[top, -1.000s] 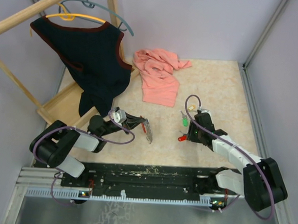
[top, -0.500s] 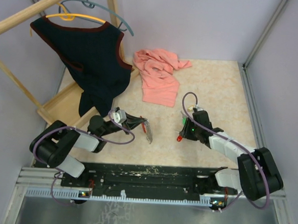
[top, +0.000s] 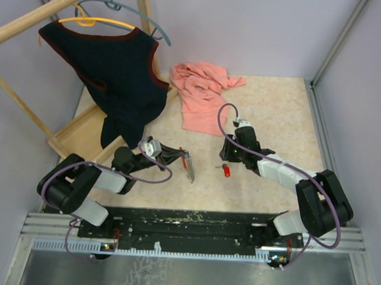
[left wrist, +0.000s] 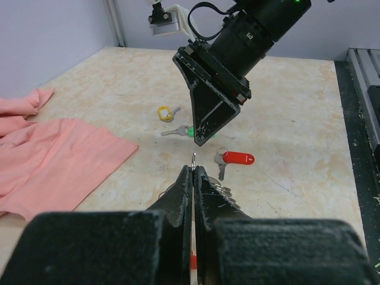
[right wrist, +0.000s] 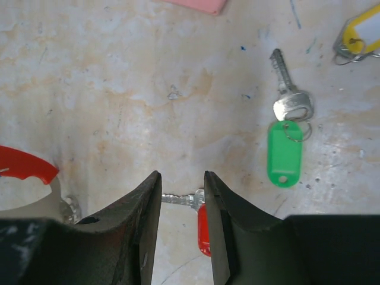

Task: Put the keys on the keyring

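My left gripper (top: 183, 152) is shut on the keyring (top: 190, 172), which is red on one side and grey metal on the other, and holds it well above the table. In the left wrist view the gripper (left wrist: 194, 169) is closed with a thin metal edge of the keyring (left wrist: 194, 158) poking out past the tips. My right gripper (top: 227, 157) is open and empty, tips down just above the red key (right wrist: 203, 228); in its own view the gripper (right wrist: 182, 178) straddles the key's blade. A green key (right wrist: 284, 153) and a yellow key (right wrist: 362, 32) lie beyond it. The red key (left wrist: 237, 158) lies just beneath my right gripper (left wrist: 202, 138).
A pink cloth (top: 202, 95) lies at the back centre. A wooden rack (top: 82, 133) with a dark vest (top: 114, 68) on hangers fills the back left. Lilac walls close in the table, with a metal post (top: 322, 66) on the right.
My right arm has swung left, toward the left gripper, and its open gripper now hangs over the red key. The left gripper and keyring have not moved.
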You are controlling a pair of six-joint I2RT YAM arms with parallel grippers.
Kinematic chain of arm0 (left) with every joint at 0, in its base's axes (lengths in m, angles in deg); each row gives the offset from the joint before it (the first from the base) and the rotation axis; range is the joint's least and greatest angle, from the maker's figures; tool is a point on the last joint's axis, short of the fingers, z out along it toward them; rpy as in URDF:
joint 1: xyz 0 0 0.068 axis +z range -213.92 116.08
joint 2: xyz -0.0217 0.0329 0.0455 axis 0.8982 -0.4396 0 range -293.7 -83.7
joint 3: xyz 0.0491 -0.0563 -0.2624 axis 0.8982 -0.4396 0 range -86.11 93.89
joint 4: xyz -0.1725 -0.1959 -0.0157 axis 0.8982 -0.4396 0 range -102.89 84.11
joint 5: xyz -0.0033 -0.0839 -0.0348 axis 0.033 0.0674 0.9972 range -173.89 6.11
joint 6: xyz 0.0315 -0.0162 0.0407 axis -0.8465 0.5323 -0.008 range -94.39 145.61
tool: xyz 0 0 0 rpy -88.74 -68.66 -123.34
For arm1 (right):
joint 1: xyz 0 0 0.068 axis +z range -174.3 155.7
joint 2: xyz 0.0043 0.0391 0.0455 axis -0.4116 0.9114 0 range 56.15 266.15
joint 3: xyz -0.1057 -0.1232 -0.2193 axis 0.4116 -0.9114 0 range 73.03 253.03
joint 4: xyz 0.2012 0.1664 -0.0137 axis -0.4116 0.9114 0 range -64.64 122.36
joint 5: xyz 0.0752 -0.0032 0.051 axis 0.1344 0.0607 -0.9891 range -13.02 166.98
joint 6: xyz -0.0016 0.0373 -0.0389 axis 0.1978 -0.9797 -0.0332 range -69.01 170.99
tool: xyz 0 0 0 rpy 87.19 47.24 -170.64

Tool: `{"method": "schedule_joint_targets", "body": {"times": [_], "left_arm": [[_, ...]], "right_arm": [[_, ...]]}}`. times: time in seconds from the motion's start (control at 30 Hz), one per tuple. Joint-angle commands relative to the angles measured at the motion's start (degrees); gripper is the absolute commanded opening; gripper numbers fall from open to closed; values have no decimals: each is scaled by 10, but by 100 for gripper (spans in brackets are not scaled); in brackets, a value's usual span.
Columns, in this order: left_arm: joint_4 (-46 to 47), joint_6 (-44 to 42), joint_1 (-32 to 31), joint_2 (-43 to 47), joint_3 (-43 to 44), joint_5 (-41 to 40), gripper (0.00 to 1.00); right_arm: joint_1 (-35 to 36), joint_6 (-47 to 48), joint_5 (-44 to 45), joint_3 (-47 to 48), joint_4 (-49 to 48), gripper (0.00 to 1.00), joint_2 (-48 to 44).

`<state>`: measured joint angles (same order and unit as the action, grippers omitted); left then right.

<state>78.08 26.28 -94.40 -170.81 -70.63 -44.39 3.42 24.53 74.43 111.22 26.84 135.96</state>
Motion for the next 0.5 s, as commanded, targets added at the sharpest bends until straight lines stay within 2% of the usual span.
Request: {"method": "schedule_joint_targets", "body": {"times": [0.0,0.23,0.33,0.47], "left_arm": [[12,2,3,18,-5,3,0],[7,2,3,19,-3,5,0],[6,1,3,20,-4,5,0],[5,3,3,21,-3,7,0]], "right_arm": [[3,32,67,26,41,35,-12],[3,40,52,38,114,37,-3],[2,21,71,16,103,36,-4],[1,7,42,5,66,34,2]]}}
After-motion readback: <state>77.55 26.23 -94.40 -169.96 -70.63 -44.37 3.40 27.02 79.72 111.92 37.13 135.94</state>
